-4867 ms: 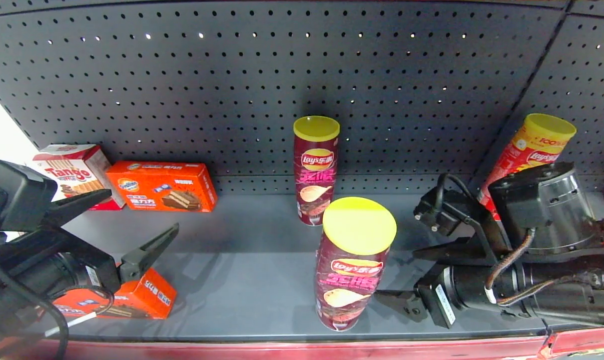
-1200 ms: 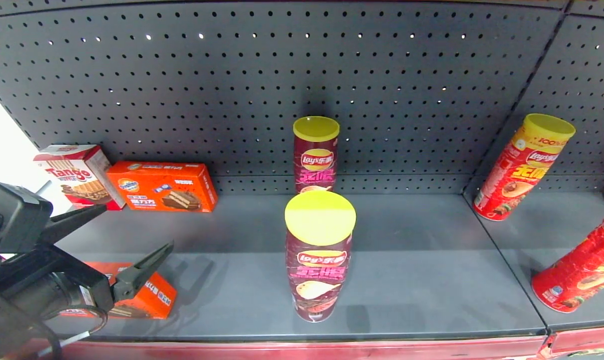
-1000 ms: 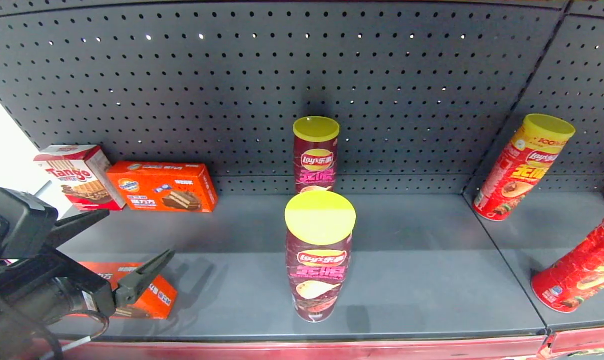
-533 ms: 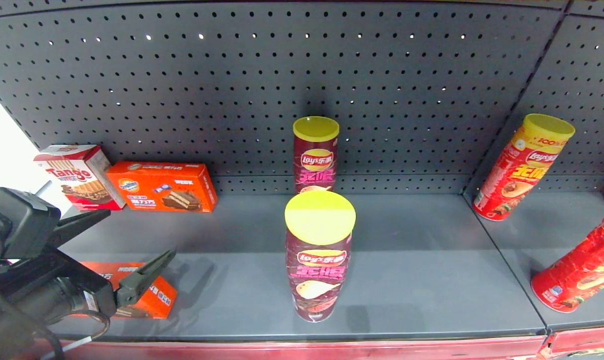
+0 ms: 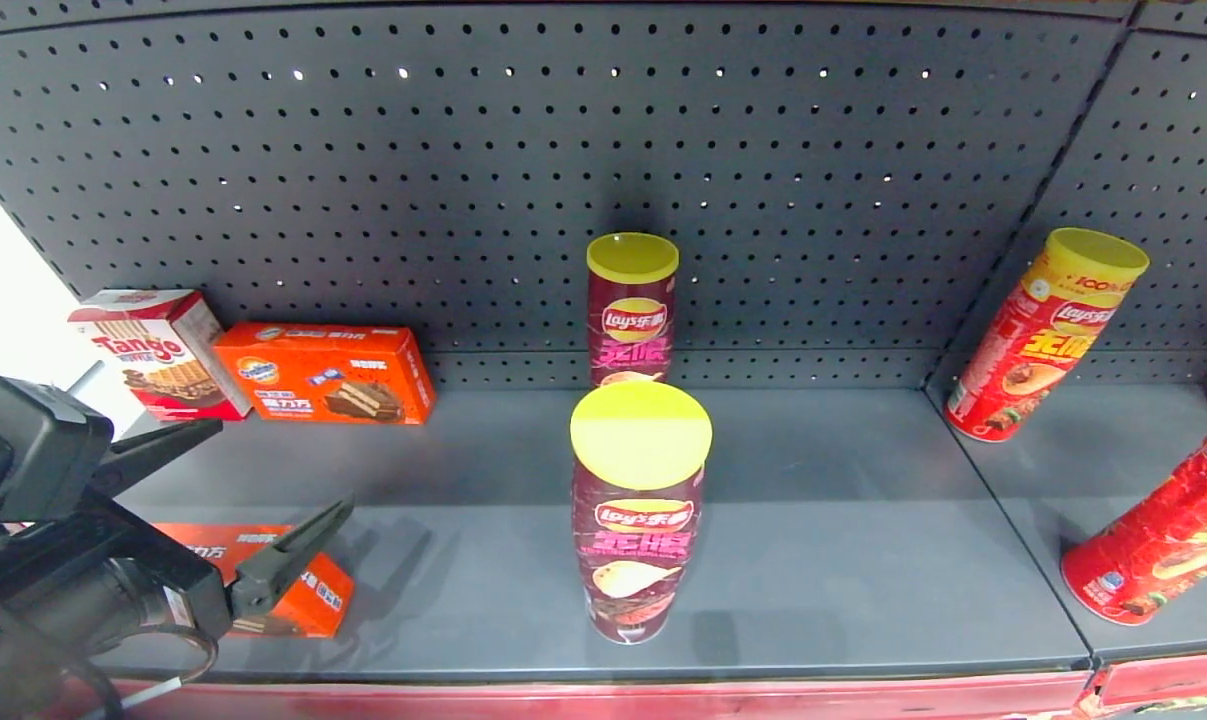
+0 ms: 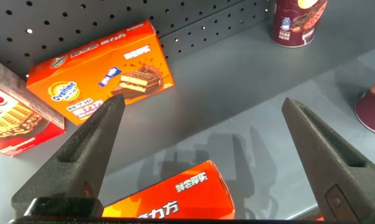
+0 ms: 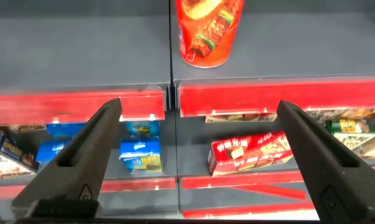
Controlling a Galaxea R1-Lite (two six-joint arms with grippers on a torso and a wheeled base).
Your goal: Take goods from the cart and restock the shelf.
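Grey shelf (image 5: 843, 520), perhaps metal, pegboard backing (image 5: 463, 180)

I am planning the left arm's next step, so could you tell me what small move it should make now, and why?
Probably draw the left gripper back off the shelf to fetch the next item: its jaws stand open and empty above the front orange box, which lies flat on the shelf.

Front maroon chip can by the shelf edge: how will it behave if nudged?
Front maroon can is tall and narrow, standing upright, so it probably tips easily. Once down, the round body would likely roll, and the shelf edge is close.
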